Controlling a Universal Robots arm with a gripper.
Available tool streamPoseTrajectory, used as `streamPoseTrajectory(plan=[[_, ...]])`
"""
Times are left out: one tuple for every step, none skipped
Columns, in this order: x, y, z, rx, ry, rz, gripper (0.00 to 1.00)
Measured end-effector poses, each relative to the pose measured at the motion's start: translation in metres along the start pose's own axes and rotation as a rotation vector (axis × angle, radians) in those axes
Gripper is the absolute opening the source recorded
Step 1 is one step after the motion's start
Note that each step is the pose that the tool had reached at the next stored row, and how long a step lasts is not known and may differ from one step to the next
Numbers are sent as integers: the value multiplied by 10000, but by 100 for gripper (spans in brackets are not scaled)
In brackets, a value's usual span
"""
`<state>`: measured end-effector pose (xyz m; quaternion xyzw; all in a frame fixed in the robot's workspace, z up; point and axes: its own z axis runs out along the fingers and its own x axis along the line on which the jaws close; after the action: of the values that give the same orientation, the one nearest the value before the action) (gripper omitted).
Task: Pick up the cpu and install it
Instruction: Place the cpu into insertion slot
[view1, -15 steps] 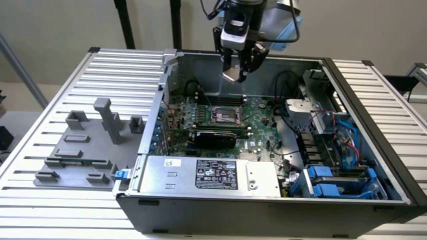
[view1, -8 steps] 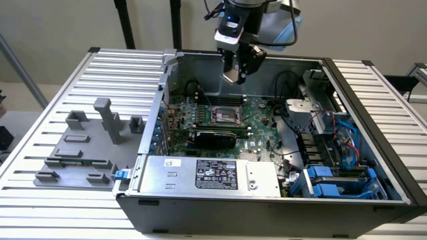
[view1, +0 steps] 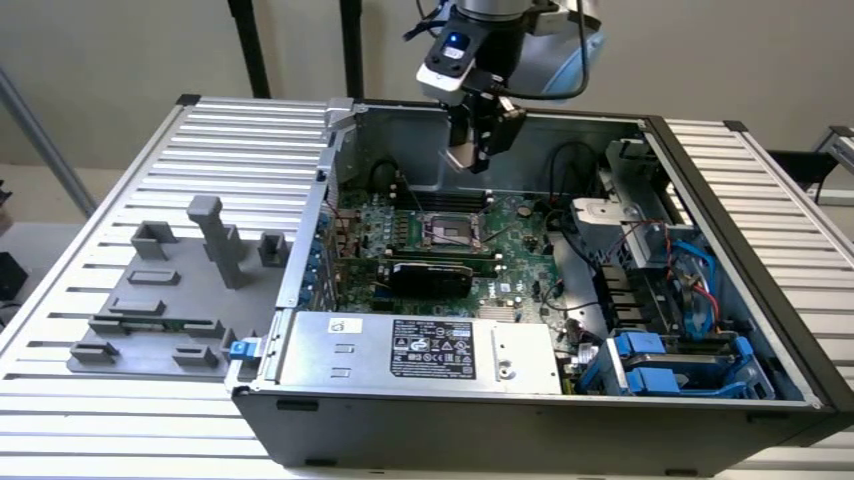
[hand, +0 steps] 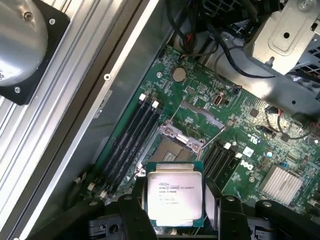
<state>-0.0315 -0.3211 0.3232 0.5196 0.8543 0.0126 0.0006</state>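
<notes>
**A:** Gripper (view1: 474, 160) state?

**B:** Pinching the cpu (hand: 174, 199). In the wrist view a black finger (hand: 134, 215) sits against each of two opposite edges, metal lid facing the camera. The chip hangs in the air over the motherboard (view1: 523, 268), touching nothing.

**A:** Position relative to the socket (view1: 447, 232)?

**B:** Taking the exterior view as a dial centred on the socket, the gripper is at 12 o'clock, well above the board and inside the case opening. It looks offset, not squarely over the socket.

**A:** Risks?

**B:** My judgement only:
- A tilted or rotated chip would land on the contact field crooked.
- The raised retention frame (hand: 182, 136) at the socket's edge could catch a corner of the chip.
- The grip is on the edges only, so a bump could shift the chip between the fingers.

**A:** Clearance?

**B:**
- Memory slots (hand: 129, 145) run close beside the socket, so there is little room for the fingers there.
- The case wall (view1: 331, 190) is at 12 o'clock, near but apart.
- Black cables (view1: 577, 160) loop at 2 o'clock, and the drive cage (view1: 638, 215) stands at 3 o'clock.
- The power supply (view1: 427, 345) is at 6 o'clock, well apart.
- The column straight down onto the socket looks free.
</notes>
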Motion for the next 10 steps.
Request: streamPoseTrajectory(plan=[[0, 0, 6, -1, -4, 181, 55], [0, -1, 13, -4, -8, 360, 55], [0, 0, 20, -6, -12, 540, 55], [0, -1, 27, -8, -16, 720, 55], [0, -1, 34, -10, -20, 904, 55], [-1, -1, 41, -13, -24, 1091, 55], [-1, -1, 48, -15, -28, 1270, 55], [-1, -1, 55, -17, -33, 1460, 55], [-1, -1, 63, -20, -36, 1641, 55], [-1, -2, 70, -22, -40, 1826, 55]])
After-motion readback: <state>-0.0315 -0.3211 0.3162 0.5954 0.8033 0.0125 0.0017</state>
